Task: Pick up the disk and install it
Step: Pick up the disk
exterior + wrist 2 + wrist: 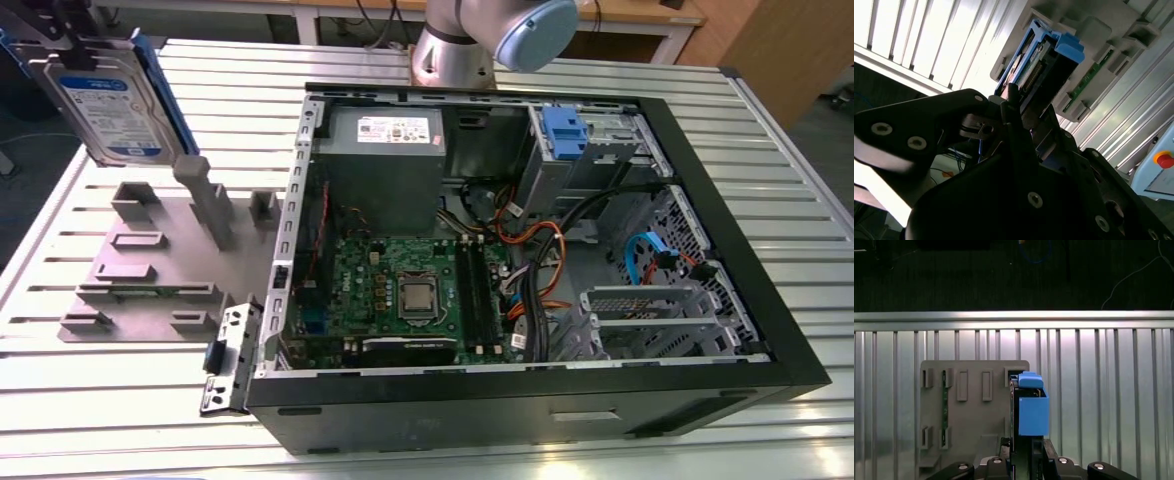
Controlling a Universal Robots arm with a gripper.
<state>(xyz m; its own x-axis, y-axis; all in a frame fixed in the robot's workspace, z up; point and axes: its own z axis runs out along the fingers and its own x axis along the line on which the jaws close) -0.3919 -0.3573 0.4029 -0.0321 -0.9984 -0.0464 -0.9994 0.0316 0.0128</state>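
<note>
In the exterior view, at about ten o'clock, the gripper is pinching the disk by its upper edge. Both wrist views show a finger pressed against each flat side. The disk hangs upright in its blue frame with its label facing the camera. Its lower edge is just beside the top of a tall post on the grey holder plate. Whether they touch cannot be told.

The plate lies flat on the slatted metal table at about nine o'clock. A thin green circuit strip sits in one of its slots, and the other slots look bare.

From the middle to three o'clock lies the open computer case. Within it:
- A grey power supply sits at about eleven o'clock.
- A green motherboard lies at about seven o'clock.
- Orange, black and blue cables run through the centre.
- A grey drive cage with a blue clip stands at about one o'clock.
- An empty metal drive bay sits at about four o'clock.

At twelve o'clock, behind the case, stands the robot arm.
</note>
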